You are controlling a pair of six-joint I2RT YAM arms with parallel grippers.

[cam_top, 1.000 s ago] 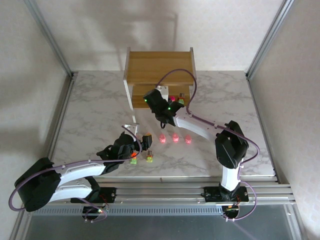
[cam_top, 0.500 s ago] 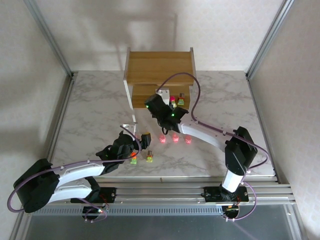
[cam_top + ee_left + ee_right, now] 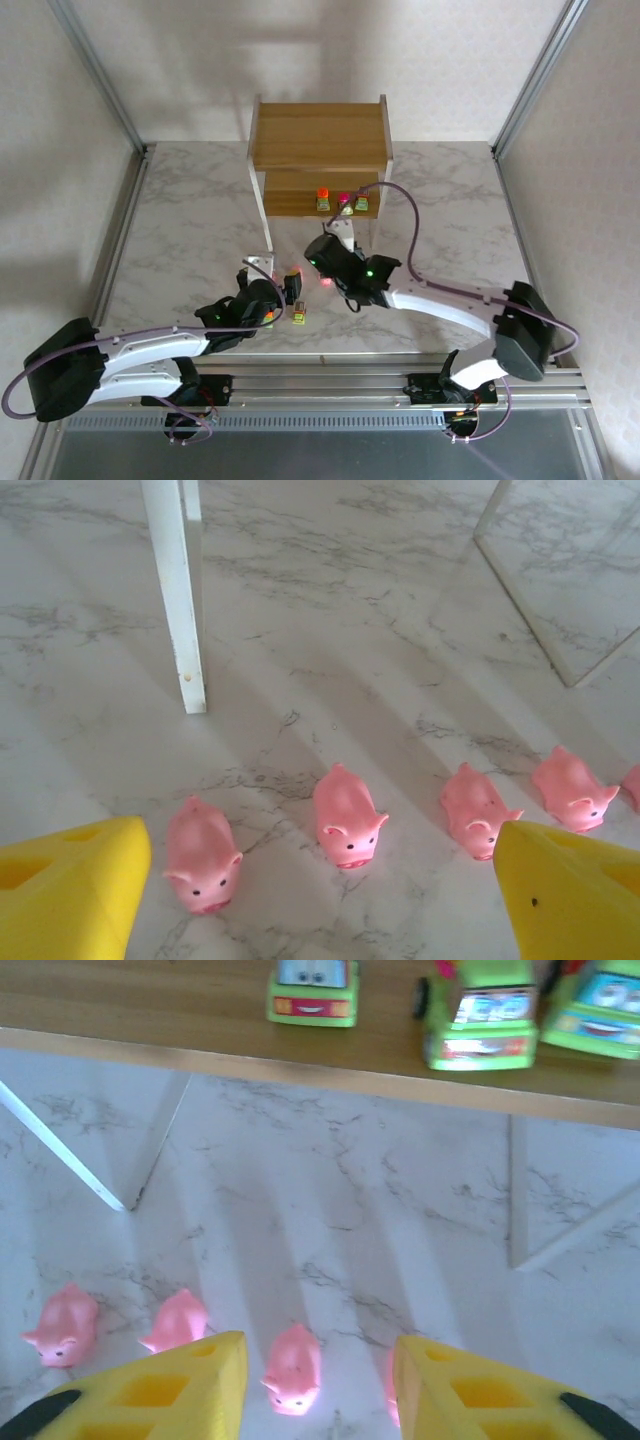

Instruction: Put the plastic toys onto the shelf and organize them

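Three blocky green-based toys (image 3: 343,203) stand in a row on the lower board of the wooden shelf (image 3: 318,135); the right wrist view shows them as small trucks (image 3: 478,1010). Pink pigs (image 3: 347,815) lie in a line on the marble in front of the shelf. My right gripper (image 3: 320,1390) is part open well above that line, with nothing between its yellow fingers (image 3: 160,1390). My left gripper (image 3: 320,900) is also open and empty, just short of the pigs. Two more green blocky toys (image 3: 299,317) sit by the left arm.
A white shelf leg (image 3: 178,600) stands on the marble behind the pigs on the left, and another (image 3: 517,1195) further right. Metal frame rails (image 3: 120,230) run along the table's sides.
The right arm has drawn back from the shelf to hang over the row of pigs, uncovering three blocky toys on the lower board. The left gripper has stayed about where it was.
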